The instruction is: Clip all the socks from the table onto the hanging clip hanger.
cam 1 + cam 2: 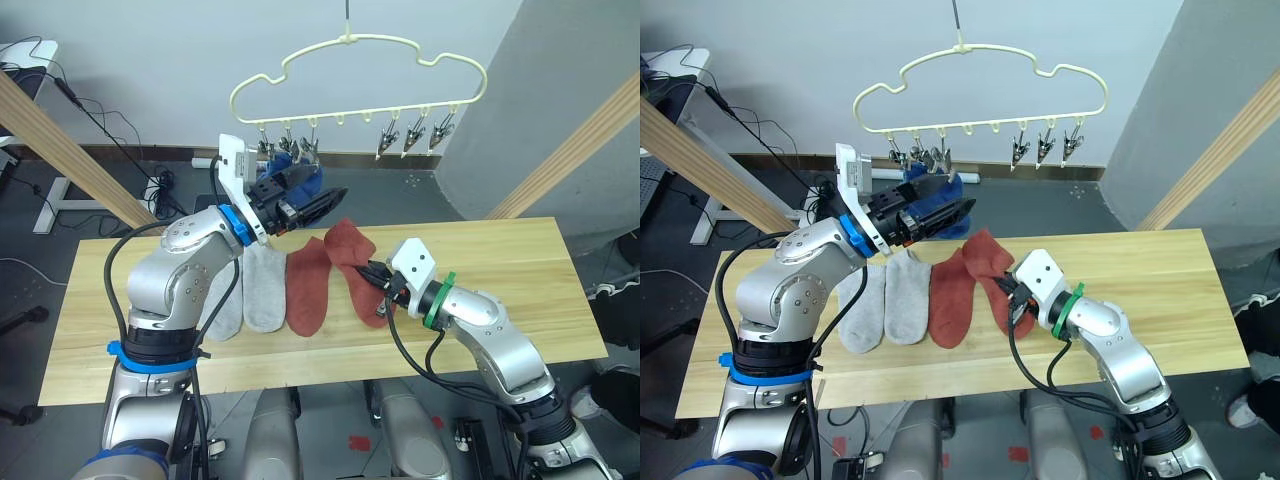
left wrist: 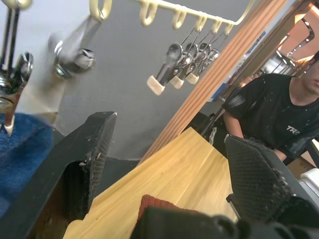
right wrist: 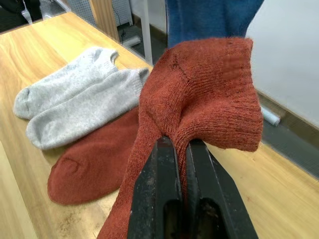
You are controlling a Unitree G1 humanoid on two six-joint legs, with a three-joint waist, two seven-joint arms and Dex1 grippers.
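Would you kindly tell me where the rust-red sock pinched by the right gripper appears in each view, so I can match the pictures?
Left eye view: pinched red sock at table centre, right of the flat red sock.
Right eye view: pinched red sock, same place.
Left wrist view: a red edge between the fingers; which sock, unclear.
Right wrist view: pinched red sock, bunched above the right gripper.
Shared landmark: wooden table.

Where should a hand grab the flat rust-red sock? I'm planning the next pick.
Take the rust-red sock at its cuff end, coming from above on the hanger side. That end lies open toward the table's far edge, while a grey sock borders one long side.
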